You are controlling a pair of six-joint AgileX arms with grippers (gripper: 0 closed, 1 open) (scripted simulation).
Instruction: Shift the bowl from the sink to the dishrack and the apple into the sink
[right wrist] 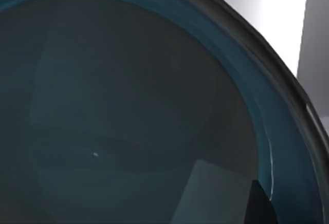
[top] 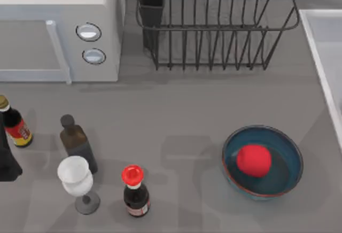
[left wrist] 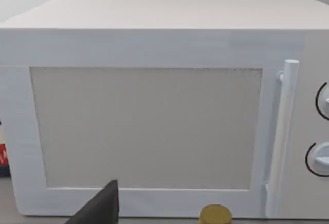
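Observation:
A teal-blue bowl [top: 283, 177] with a reddish-brown rim stands on the grey counter at the right front, and the red apple [top: 254, 160] lies inside it. A like teal bowl [right wrist: 128, 111] shows from very close in the right wrist view, its inside bare, with pale surface beyond its rim. One dark finger [right wrist: 259, 206] of my right gripper pokes in near that rim. The black wire dishrack [top: 214, 27] stands at the back with nothing in it. The sink [top: 323, 46] runs along the right edge. My left arm [top: 6, 161] is parked at the far left, one finger [left wrist: 100, 208] facing the microwave.
A white microwave [top: 59, 24] fills the back left. At the front left stand a red-labelled bottle [top: 15, 123], a dark bottle [top: 77, 142], a white goblet [top: 77, 182] and a red-capped bottle [top: 134, 190]. Bare counter lies between the bottles and the bowl.

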